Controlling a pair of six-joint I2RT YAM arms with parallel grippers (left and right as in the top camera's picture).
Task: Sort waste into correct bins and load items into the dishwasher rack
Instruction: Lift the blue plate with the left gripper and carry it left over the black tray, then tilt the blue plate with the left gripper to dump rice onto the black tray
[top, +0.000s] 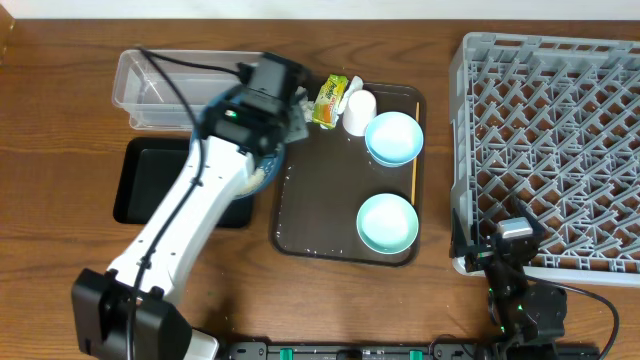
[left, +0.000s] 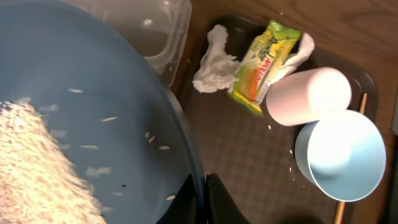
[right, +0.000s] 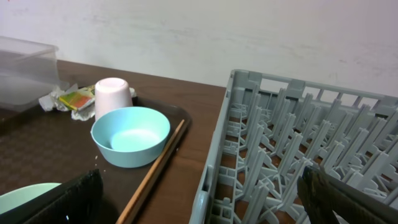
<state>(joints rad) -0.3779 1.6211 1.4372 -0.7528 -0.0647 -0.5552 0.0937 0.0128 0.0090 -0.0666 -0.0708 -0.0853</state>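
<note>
Left wrist: left claw (left: 200, 190) pinches blue bowl (left: 112, 81) rim, rice (left: 31, 168) inside; wrapper (left: 264, 65) lettering partly readable; right claw (right: 199, 202) wide.

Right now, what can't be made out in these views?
- Overhead: big bowl and its rice mostly hidden under the left arm.
- Overhead: tissue mostly behind that arm's wrist.
- Left wrist: left tool cut off by the bottom edge; only fingertips show.
- Right wrist: nearer small bowl cut off at the bottom-left corner.

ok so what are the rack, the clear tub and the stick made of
The rack looks like matte grey moulded plastic, one-piece lattice. The clear tub is see-through, glossy plastic. The stick seems wood or bamboo: pale brown, dull.
</note>
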